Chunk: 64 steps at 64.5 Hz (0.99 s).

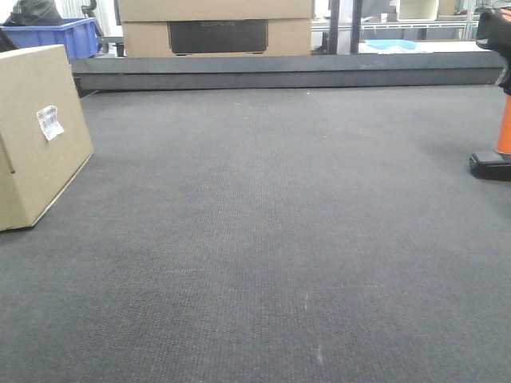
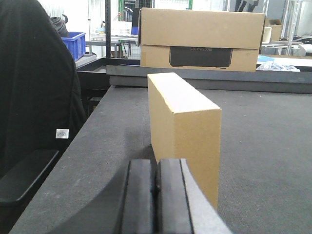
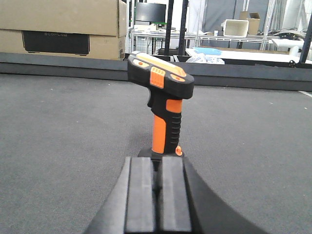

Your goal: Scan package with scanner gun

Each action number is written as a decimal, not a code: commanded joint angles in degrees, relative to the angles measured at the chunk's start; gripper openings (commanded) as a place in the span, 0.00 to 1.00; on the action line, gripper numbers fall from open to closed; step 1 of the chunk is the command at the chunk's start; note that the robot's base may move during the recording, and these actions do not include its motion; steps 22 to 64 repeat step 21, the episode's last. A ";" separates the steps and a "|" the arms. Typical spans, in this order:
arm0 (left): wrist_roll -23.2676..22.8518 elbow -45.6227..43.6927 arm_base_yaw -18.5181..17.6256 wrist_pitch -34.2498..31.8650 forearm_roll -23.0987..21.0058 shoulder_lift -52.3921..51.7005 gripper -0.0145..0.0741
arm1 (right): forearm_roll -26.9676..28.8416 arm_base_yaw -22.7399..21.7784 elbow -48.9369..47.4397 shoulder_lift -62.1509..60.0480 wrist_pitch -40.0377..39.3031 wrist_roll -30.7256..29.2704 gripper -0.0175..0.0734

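The package [image 1: 36, 136], a plain tan cardboard box with a small white label [image 1: 49, 121], rests at the left edge of the dark mat. In the left wrist view the package [image 2: 183, 117] stands just ahead of my left gripper [image 2: 156, 168], whose fingers are pressed together with nothing between them. The scanner gun [image 3: 163, 105], black head on an orange handle, stands upright on its black base. It shows at the right edge of the front view as the scanner gun [image 1: 499, 104]. My right gripper [image 3: 157, 163] sits shut and empty just short of its base.
Larger stacked cardboard boxes with a black panel [image 1: 215, 28] sit beyond the raised dark ledge [image 1: 287, 72] at the back. A blue bin [image 1: 60, 36] is at the back left. A black chair [image 2: 34, 97] stands off the table's left side.
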 commanded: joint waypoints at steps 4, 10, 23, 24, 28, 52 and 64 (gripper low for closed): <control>-0.46 -0.12 -0.37 -0.80 -0.27 -0.33 0.04 | -0.18 0.01 -0.04 -0.19 -1.27 -0.18 0.01; -0.46 -0.12 -0.37 -0.80 -0.27 -0.33 0.04 | -0.18 0.01 -0.04 -0.19 -1.27 -0.18 0.01; -0.46 -0.12 -0.37 -0.80 -0.27 -0.33 0.04 | -0.18 0.01 -0.04 -0.19 -1.27 -0.18 0.01; -0.46 -0.12 -0.37 -0.80 -0.27 -0.33 0.04 | -0.18 0.01 -0.04 -0.19 -1.27 -0.18 0.01; -0.46 -0.12 -0.37 -0.80 -0.27 -0.33 0.04 | -0.18 0.01 -0.04 -0.19 -1.27 -0.18 0.01; -0.46 -0.12 -0.37 -0.80 -0.27 -0.33 0.04 | -0.18 0.01 -0.04 -0.19 -1.27 -0.18 0.01; -0.46 -0.12 -0.37 -0.80 -0.27 -0.33 0.04 | -0.18 0.01 -0.04 -0.19 -1.27 -0.18 0.01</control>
